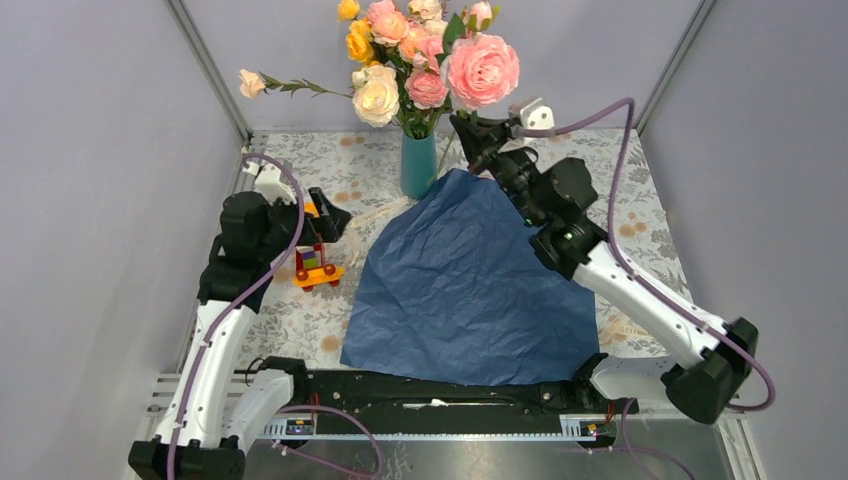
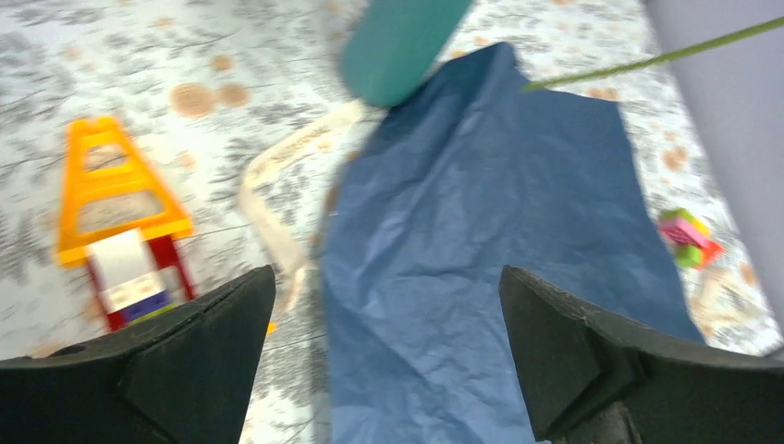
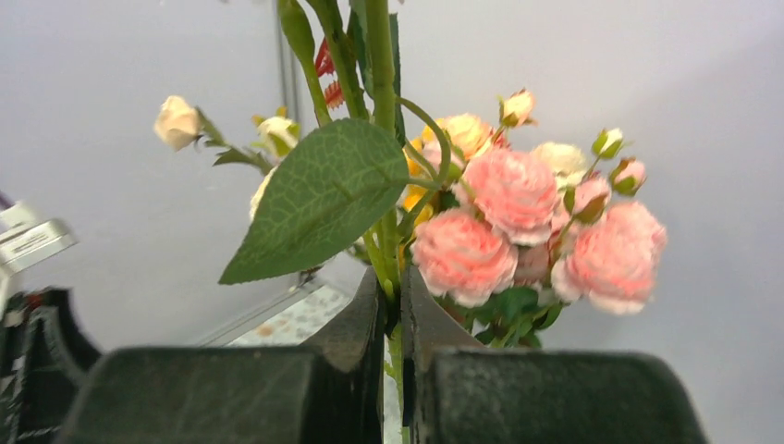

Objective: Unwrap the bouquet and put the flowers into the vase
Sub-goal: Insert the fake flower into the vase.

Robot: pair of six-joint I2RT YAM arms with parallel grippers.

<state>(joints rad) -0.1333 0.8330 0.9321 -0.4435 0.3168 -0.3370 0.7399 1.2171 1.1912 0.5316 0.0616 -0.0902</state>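
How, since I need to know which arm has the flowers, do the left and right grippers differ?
The left gripper stands wide open and empty; the right gripper is shut on a thin green flower stem. The left gripper hangs lower, beside the crinkled navy paper sheet; the right gripper is raised beside the roses standing in the slim teal vase. Both have black fingers.

Soft, even light is cast; shadows are faint. The left wrist view is smeared by motion blur; the right end effector (image 3: 393, 305) is rendered fairly sharply.
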